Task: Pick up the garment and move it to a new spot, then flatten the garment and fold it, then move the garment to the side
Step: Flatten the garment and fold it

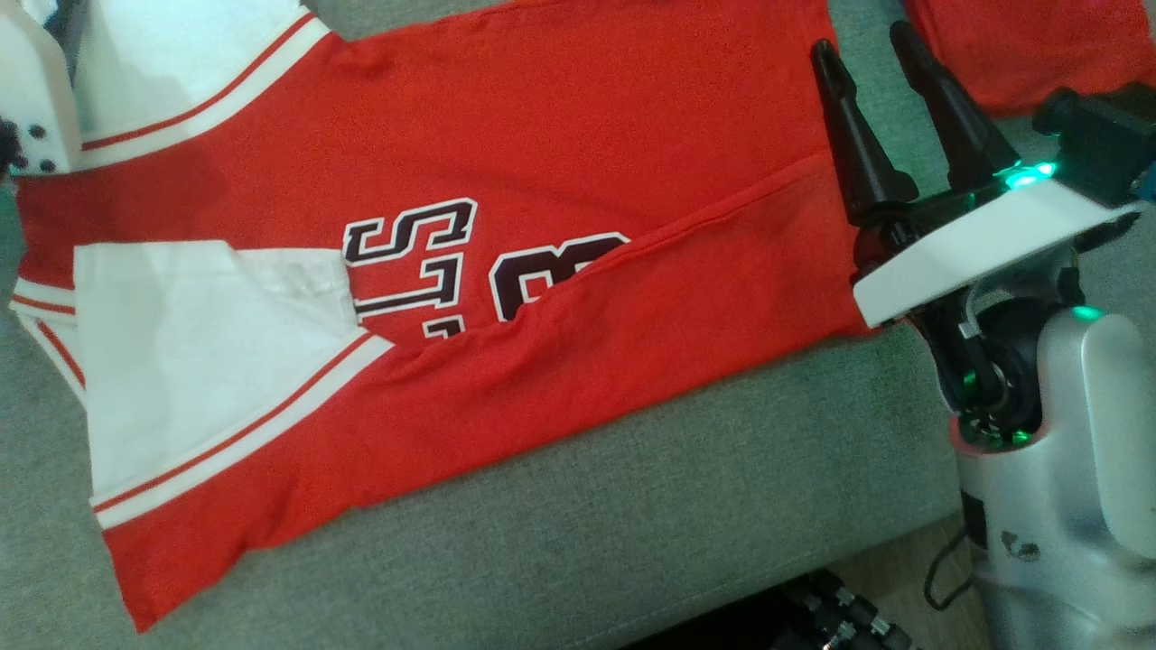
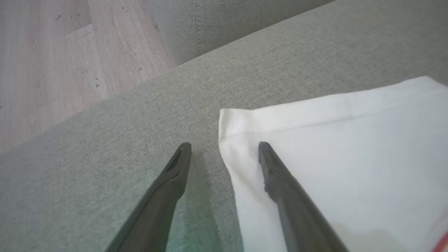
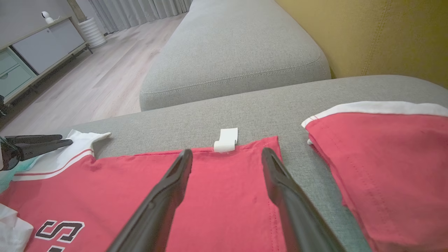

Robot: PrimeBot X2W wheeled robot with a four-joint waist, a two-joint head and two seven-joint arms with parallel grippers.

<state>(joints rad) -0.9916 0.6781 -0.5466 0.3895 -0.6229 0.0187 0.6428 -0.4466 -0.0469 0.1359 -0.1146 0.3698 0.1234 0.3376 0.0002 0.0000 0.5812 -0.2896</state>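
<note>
Red jersey (image 1: pixel 587 144) lies flat on the grey sofa (image 1: pixel 650 515), near edge already folded over the lettering — folding step in hand. Left gripper (image 2: pixel 224 145) spread astride the white sleeve (image 2: pixel 350 157) corner; right gripper (image 3: pixel 226 151) spread above the far hem (both empty). Next, probably: pinch both corners — carry the far edge over evenly.

Soft, even indoor light throughout, shadows faint, with the head view perhaps slightly blurred.
</note>
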